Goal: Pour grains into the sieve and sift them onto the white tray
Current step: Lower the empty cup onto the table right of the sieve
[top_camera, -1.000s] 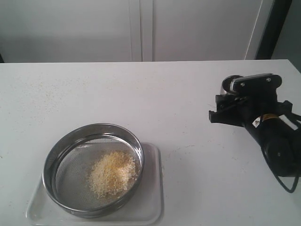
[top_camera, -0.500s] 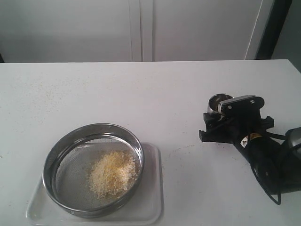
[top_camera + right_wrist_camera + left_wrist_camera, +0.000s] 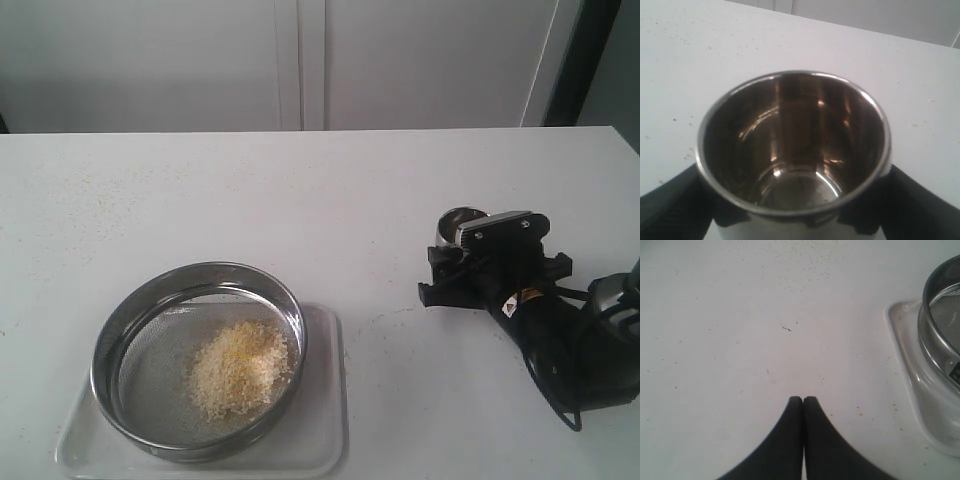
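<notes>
White and flecked with stray yellow specks, the worktop (image 3: 300, 190) fills most of the exterior view. Near its front left edge lies the white tray (image 3: 326, 420), flat on the surface. The sieve (image 3: 200, 270) stands upright on the tray and covers most of it, its steel rim reaching out past the tray's back edge. Well apart, on the right side of the worktop, the right pincer (image 3: 462, 238) is clamped on a small steel cup (image 3: 790, 150). Its black fingers (image 3: 670, 205) press the cup's wall from both sides, with the cup's mouth facing up. Apart from a few tiny specks at the bottom, the inside of the cup looks bare. The grains (image 3: 240, 368) lie as a loose yellow and pale heap on the sieve's mesh, toward its right half and near the rim. Out of the exterior view, the left pincer (image 3: 803, 401) has its tips pressed together with nothing between them. It hangs over bare worktop just beside the tray's corner.
</notes>
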Available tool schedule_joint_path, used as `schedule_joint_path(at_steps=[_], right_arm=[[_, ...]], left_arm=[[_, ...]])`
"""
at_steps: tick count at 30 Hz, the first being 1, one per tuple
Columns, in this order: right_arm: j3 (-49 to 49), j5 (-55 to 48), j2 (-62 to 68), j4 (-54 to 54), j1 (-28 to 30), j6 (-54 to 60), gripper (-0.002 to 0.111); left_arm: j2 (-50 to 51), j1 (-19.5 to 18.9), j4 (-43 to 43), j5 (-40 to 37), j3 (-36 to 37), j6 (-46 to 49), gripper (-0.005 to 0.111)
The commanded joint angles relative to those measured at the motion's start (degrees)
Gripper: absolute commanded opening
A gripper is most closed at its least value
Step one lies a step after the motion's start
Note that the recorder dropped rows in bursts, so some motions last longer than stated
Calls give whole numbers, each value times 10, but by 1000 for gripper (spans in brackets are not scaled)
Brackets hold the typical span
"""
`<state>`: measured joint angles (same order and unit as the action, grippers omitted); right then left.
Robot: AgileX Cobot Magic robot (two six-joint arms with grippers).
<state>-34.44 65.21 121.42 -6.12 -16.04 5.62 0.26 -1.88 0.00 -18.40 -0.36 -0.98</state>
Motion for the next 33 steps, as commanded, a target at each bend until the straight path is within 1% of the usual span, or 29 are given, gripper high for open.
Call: schedule_joint_path(at_steps=[1,6,10,13,22,24,27,30,33], right_arm=[[-5,-2,1,0,2,10,0],[-15,-16,1,0,2,16,0],[-21,-50,1,0,2,16,2],[-22,-56,1,0,2,16,12],[-22,-55,1,0,2,16,51],[-22,-55,1,0,2,16,61],[-22,-56,1,0,2,16,74],[-22,-64,1,0,2,16,79],[-22,-85,1,0,2,16,79]], left_arm=[[-3,3,0,-5,4,-1,0],[-3,3,0,-5,4,-1,0],[-3,3,0,-5,4,-1,0],[-3,3,0,-5,4,-1,0],[-3,3,0,-5,4,-1,0],[-3,3,0,-5,4,-1,0],[-3,3,0,-5,4,-1,0],[-3,3,0,-5,4,-1,0],[-3,3,0,-5,4,-1,0]])
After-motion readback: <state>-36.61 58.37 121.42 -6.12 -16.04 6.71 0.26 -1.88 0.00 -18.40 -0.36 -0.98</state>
